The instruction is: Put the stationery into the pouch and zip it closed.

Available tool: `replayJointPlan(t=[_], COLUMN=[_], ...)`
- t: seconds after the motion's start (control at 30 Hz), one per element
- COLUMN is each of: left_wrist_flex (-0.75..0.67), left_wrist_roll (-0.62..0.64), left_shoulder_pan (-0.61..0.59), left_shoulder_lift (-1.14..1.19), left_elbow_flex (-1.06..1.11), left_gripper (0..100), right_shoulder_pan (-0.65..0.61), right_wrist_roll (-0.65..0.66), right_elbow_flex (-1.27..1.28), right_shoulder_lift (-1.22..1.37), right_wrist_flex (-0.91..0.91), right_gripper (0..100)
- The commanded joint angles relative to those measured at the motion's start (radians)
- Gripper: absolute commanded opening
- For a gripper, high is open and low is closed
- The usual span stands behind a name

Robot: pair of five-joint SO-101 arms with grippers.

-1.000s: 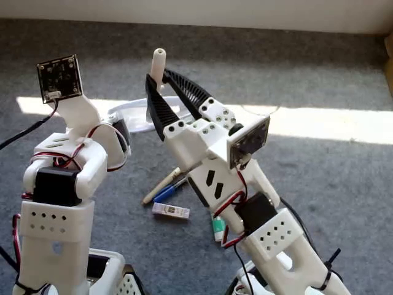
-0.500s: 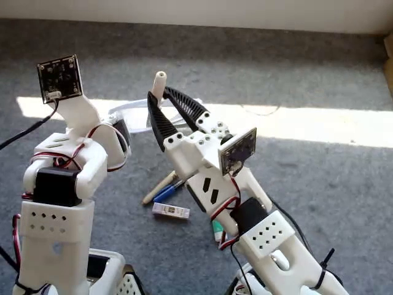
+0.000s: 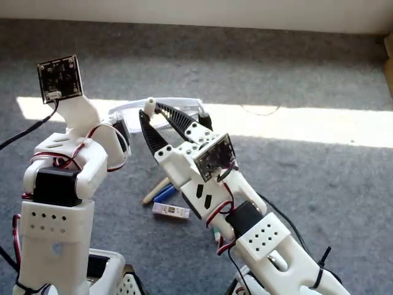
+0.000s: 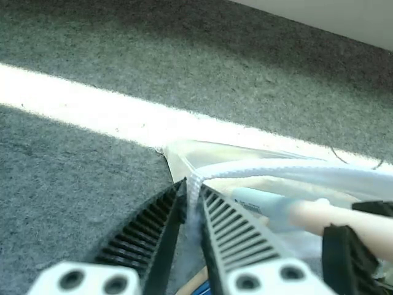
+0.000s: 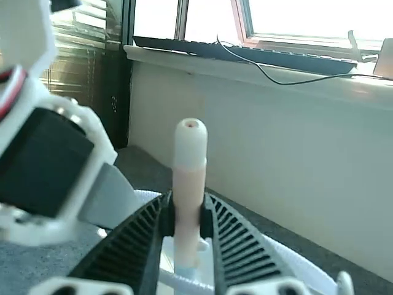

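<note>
A clear pouch (image 3: 182, 101) with a white zip edge is held up over the grey carpet in a sunlit strip. My left gripper (image 4: 193, 198) is shut on the pouch's zip edge (image 4: 245, 170) and holds it up. My right gripper (image 3: 153, 110) is shut on a cream pen (image 3: 149, 103) right over the pouch mouth. In the left wrist view the cream pen (image 4: 307, 212) lies with its pale blue end inside the pouch. In the right wrist view the cream pen (image 5: 188, 166) stands up between the jaws of the right gripper (image 5: 184, 212).
More stationery lies on the carpet between the arm bases: another cream pen (image 3: 155, 190), a blue pen (image 3: 164, 193), a small white box (image 3: 171, 211) and a green item (image 3: 216, 234) half under the right arm. A wall runs along the far side.
The right arm has swung down and to the left with the cream pen, bringing it from above the pouch to its mouth. The left arm has kept still.
</note>
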Motion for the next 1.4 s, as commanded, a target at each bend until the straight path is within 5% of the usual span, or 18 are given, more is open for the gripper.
replayJointPlan(t=[0.0, 0.6, 0.97, 1.37], left_wrist_flex=[-0.012, -0.012, -0.012, -0.012], left_wrist_roll=[0.011, 0.008, 0.008, 0.008], left_shoulder_pan=[-0.016, -0.018, -0.093, -0.156], left_shoulder_lift=[0.015, 0.015, 0.015, 0.015], left_elbow_flex=[0.007, 0.008, 0.008, 0.010], left_gripper=[1, 1, 1, 1], right_shoulder_pan=[-0.012, -0.004, 0.041, 0.084], right_wrist_roll=[0.012, 0.009, 0.009, 0.006], right_elbow_flex=[-0.021, -0.012, -0.251, -0.407], right_shoulder_lift=[-0.028, -0.105, -0.323, -0.323], right_wrist_flex=[0.041, 0.065, 0.656, 1.026], right_gripper=[8.7, 11.9, 11.9, 11.9])
